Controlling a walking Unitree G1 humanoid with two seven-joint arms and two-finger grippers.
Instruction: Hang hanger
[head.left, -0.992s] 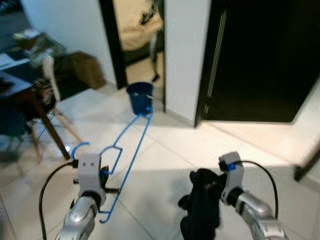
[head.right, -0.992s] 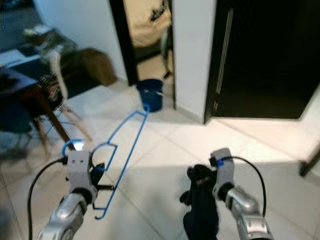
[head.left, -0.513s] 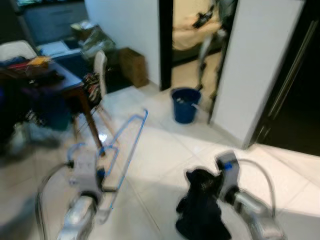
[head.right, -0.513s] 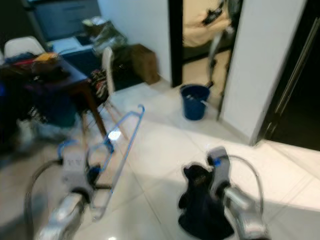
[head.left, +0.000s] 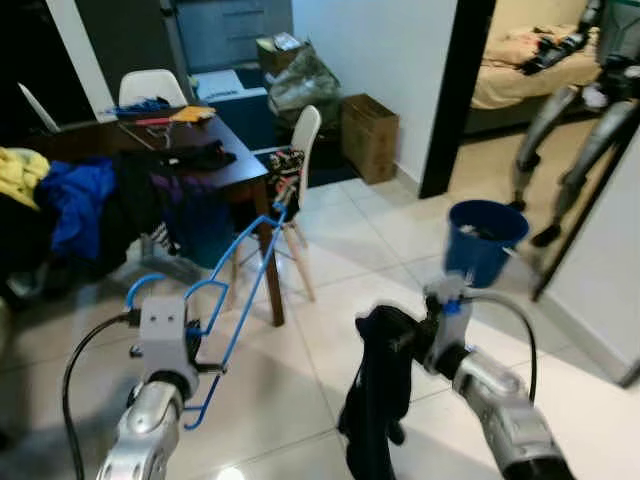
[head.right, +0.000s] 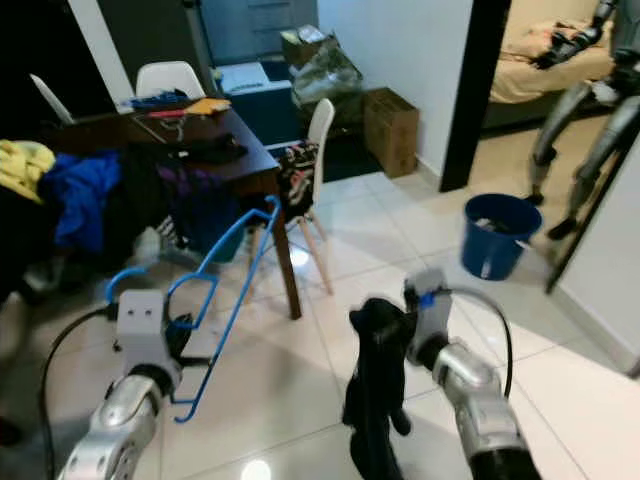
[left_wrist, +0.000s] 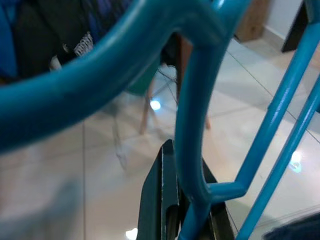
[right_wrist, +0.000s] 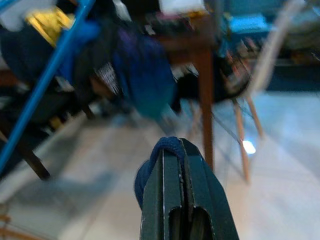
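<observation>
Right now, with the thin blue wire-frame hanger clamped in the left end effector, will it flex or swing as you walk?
The thin blue wire-frame hanger probably holds its shape: its long bars look straight. It looks light, being open frame. The left end effector grips it low near one bend, so the far end may wobble. The dark limp garment in the right end effector droops, likely swinging more.

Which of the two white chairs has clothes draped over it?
The nearer white chair, at the table's right corner, has a dark patterned garment on its seat. The far white chair behind the table shows a bare back.
</observation>
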